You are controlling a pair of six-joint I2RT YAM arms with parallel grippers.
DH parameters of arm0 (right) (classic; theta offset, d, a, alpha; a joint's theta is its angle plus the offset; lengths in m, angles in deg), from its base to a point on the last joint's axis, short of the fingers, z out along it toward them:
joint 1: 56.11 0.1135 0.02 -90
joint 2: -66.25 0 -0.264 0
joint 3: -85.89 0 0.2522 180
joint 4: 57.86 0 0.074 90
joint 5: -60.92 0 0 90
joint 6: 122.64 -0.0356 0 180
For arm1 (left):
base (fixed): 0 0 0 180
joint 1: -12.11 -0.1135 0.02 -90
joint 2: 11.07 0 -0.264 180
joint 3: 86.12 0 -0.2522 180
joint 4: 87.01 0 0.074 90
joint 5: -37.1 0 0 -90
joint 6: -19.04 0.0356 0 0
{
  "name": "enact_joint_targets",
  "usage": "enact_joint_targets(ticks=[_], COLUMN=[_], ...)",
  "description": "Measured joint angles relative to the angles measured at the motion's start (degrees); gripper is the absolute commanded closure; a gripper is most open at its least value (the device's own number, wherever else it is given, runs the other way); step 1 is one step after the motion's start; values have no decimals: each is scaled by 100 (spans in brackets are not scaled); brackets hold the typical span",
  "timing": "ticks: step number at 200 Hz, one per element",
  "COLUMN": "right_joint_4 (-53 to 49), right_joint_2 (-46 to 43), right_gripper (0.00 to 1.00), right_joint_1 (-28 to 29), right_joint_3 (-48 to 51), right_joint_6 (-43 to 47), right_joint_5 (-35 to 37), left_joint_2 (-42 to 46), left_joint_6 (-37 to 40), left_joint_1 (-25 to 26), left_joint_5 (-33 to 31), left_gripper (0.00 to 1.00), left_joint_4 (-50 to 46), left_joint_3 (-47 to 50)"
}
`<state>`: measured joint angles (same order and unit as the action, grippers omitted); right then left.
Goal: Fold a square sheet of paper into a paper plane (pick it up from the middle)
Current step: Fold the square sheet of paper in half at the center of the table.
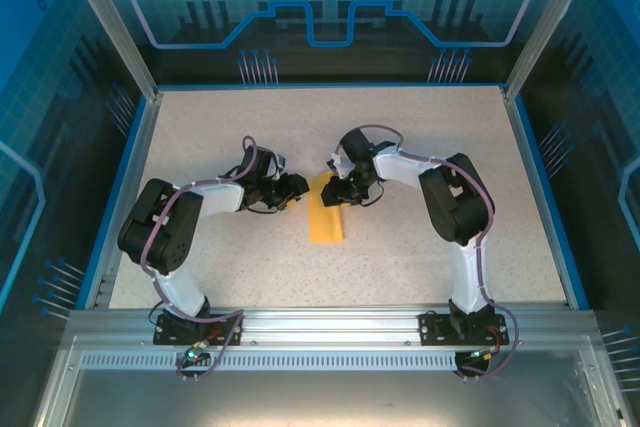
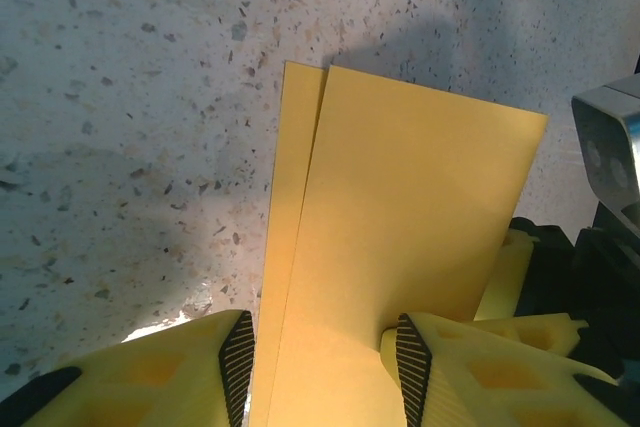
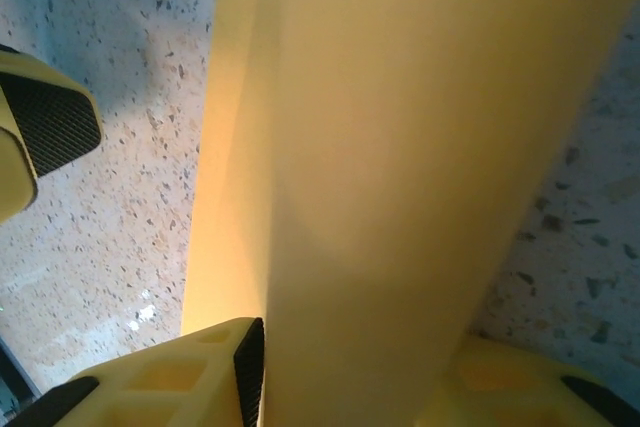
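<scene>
The top camera sits high at the near edge and looks down and forward over the whole worktop (image 1: 420, 137) — a far, wide view. Each wrist camera sits just behind its own tool and looks down along it: the camera of the left tool (image 2: 320, 347) is close to the yellow paper (image 2: 400, 207), that of the right tool (image 3: 355, 347) closer (partly blurred). All three views share this paper.

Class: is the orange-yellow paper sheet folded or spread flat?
Folded: the sheet shows two offset layers, with the lower layer's edge peeking out beside the top layer.
</scene>
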<state>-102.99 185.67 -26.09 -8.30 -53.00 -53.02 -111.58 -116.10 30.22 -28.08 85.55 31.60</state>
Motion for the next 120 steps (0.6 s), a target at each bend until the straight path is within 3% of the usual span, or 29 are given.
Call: enact_joint_targets(ticks=[120], right_joint_4=[-592], right_joint_2=[236], right_gripper=[54], right_joint_1=[129], right_joint_3=[-487], right_joint_6=[269], right_joint_5=[284], left_joint_2=[-7], left_joint_6=[2], left_joint_1=[7], left_joint_5=[-103], left_gripper=[54], left_joint_4=[-50], left_joint_3=[-87])
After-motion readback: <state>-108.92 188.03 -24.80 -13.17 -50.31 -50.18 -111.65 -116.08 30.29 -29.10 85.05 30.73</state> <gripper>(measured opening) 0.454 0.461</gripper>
